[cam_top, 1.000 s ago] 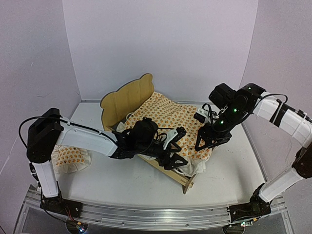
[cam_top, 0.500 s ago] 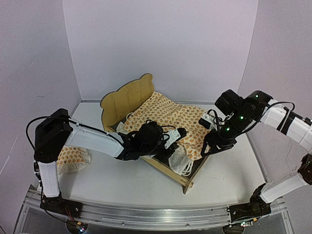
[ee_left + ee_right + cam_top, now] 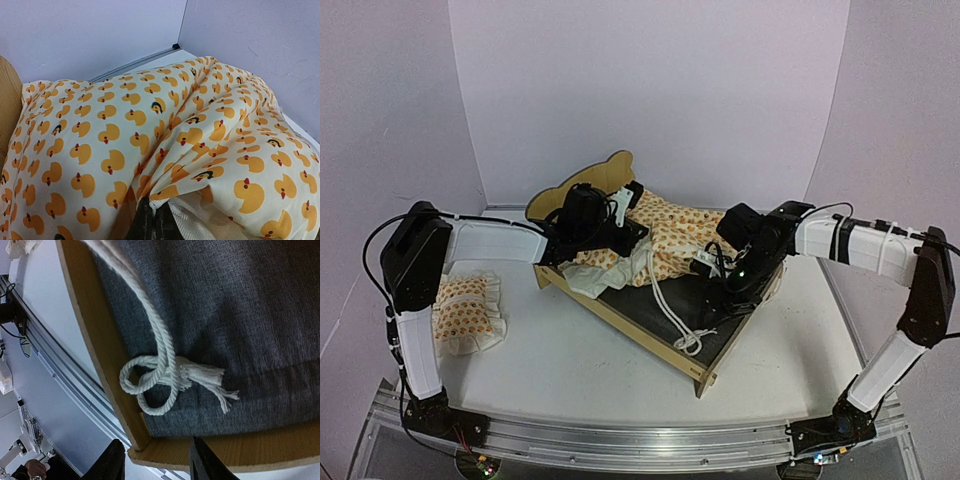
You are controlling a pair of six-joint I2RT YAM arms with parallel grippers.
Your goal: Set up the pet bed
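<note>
The pet bed, a light plywood frame with a wavy headboard, stands mid-table with its dark grey base bared. The duck-print mattress cover is bunched toward the headboard. My left gripper is shut on a fold of the cover; the fingers pinch the cloth at the bottom of the left wrist view. My right gripper hangs open just above the foot end. Between its fingers lies only the frame's corner. A white tie cord lies looped on the grey base.
A small ruffled duck-print pillow lies on the table at the left, by the left arm. The cover's white cords trail across the base to the footboard. Walls close in the back and both sides.
My left gripper shut on the cover and drew it back toward the headboard, baring the grey base. My right gripper moved left and down over the foot end, its jaws narrowing.
</note>
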